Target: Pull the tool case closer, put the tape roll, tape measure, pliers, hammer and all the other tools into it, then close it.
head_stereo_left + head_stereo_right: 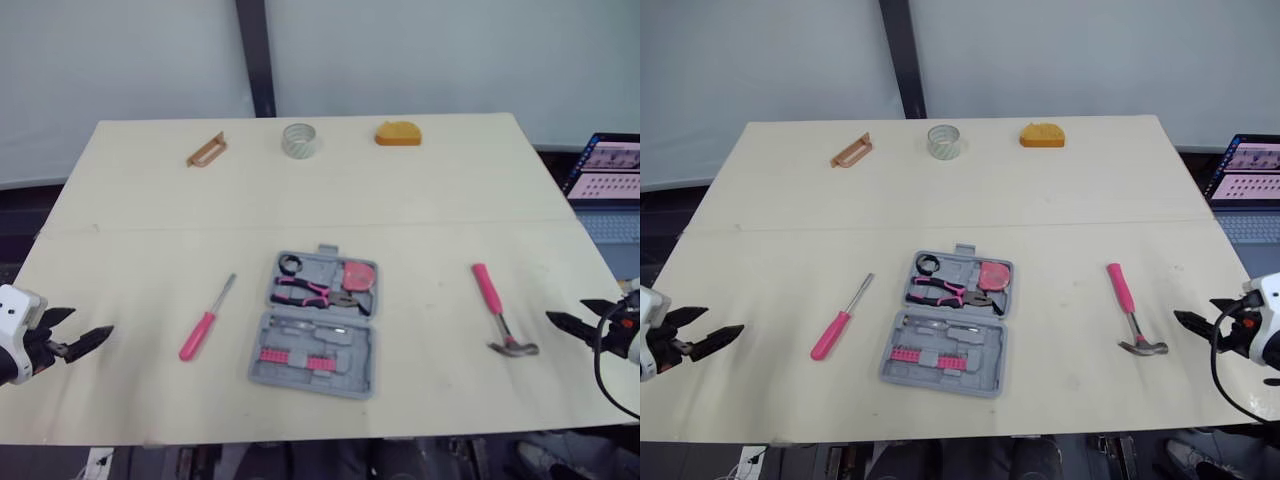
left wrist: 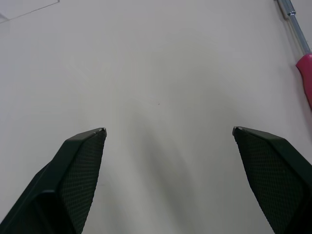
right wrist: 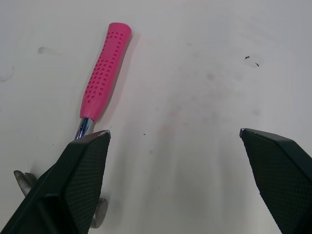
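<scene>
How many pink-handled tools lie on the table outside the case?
2: the screwdriver left of the open tool case, the hammer right of it.

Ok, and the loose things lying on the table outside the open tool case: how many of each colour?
Pink-handled: 2, the screwdriver and the hammer
Pale: 1, the tape roll
Orange: 1, the orange block
Brown: 1, the brown piece
Total: 5

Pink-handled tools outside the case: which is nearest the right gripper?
The hammer, right of the tool case; the screwdriver lies left of it.
</scene>
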You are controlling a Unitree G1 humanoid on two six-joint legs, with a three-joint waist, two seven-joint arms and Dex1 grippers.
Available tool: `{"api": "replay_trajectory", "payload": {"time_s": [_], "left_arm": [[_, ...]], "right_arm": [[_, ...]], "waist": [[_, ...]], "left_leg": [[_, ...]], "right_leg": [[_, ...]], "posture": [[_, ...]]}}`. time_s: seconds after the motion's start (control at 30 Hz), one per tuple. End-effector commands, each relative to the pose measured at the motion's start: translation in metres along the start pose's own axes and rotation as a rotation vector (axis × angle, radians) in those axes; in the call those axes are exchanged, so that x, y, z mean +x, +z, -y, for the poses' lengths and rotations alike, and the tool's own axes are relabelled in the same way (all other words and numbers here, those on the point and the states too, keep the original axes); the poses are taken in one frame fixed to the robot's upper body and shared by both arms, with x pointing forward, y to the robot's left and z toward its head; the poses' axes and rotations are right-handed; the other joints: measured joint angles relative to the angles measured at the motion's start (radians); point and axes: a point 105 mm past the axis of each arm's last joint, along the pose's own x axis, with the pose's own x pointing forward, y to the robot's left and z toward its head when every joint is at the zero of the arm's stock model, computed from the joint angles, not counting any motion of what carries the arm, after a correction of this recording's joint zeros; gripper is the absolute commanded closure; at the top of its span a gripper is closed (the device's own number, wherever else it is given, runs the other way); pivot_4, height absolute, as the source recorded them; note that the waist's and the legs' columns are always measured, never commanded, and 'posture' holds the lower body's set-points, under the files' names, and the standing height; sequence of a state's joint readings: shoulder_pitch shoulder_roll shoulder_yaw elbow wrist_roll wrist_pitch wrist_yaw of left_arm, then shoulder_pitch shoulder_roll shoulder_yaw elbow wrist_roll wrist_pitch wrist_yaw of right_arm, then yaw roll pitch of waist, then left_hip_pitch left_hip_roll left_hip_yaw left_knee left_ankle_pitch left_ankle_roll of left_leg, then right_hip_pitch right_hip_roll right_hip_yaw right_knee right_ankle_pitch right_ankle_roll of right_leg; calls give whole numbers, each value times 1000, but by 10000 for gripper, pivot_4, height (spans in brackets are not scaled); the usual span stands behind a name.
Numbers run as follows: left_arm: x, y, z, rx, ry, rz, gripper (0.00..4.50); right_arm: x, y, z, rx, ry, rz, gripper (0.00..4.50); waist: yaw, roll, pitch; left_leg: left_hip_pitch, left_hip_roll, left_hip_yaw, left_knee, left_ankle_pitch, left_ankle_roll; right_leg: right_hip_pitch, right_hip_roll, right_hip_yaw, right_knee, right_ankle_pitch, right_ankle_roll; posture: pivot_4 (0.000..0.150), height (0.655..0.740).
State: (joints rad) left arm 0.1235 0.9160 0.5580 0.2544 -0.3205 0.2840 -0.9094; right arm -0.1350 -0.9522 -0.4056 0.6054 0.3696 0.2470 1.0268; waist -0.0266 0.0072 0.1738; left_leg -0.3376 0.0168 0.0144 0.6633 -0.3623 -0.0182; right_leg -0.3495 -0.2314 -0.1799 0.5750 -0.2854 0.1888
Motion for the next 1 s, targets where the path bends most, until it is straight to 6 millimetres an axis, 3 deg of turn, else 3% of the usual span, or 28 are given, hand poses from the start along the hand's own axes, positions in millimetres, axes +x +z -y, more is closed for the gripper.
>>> {"api": "replay_trajectory", "payload": {"time_s": [0.03, 0.2, 0.33, 0.53, 0.7, 0.87, 0.97, 1.0], "left_arm": [[10, 32, 30, 97, -147, 86, 486], [32, 60, 96, 210, -431, 139, 486], [47, 80, 148, 310, -634, 185, 486], [61, 114, 205, 447, -856, 312, 486], [65, 127, 232, 521, -948, 372, 486], [69, 132, 241, 543, -966, 391, 486], [71, 132, 242, 548, -964, 392, 0], [71, 133, 243, 553, -965, 392, 0]], "right_arm": [[1, 10, -20, -1, 37, 38, 0], [9, -1, -58, 21, 40, -32, 0], [12, -6, -67, 37, -10, -49, 0], [18, -11, -76, 43, -30, -64, 0], [20, -12, -75, 39, -67, -68, 0], [20, -14, -72, 43, -107, -68, 0], [21, -16, -70, 50, -120, -73, 7547], [22, -18, -69, 50, -123, -78, 12278]], "waist": [[3, 0, 0], [12, 0, 0], [26, 1, 0], [28, 1, 0], [28, 1, 0], [28, 1, 1], [29, 1, 0], [29, 1, 1]], "left_leg": [[0, 0, 0, 0, 0, 0], [-2, 0, 0, 1, 0, 0], [-1, 0, 2, 2, 0, 0], [-2, 1, 3, 2, 0, 0], [-2, 0, 3, 2, 0, 0], [-2, 1, 3, 3, 0, 0], [-2, 1, 3, 2, 0, 0], [-2, 1, 3, 2, 0, 0]], "right_leg": [[0, 0, 0, 0, 0, 0], [-1, 0, 1, 1, 0, 0], [-2, 1, 3, 1, 0, -1], [-3, 2, 4, 2, 1, -1], [-3, 2, 5, 1, 1, -1], [-3, 2, 5, 2, 1, -1], [-3, 2, 5, 1, 1, -1], [-3, 2, 5, 1, 1, -1]], "posture": [[1500, 7400], [1500, 7400], [1500, 7400], [1500, 7400], [1500, 7400], [1500, 7400], [1500, 7400], [1500, 7400]]}}
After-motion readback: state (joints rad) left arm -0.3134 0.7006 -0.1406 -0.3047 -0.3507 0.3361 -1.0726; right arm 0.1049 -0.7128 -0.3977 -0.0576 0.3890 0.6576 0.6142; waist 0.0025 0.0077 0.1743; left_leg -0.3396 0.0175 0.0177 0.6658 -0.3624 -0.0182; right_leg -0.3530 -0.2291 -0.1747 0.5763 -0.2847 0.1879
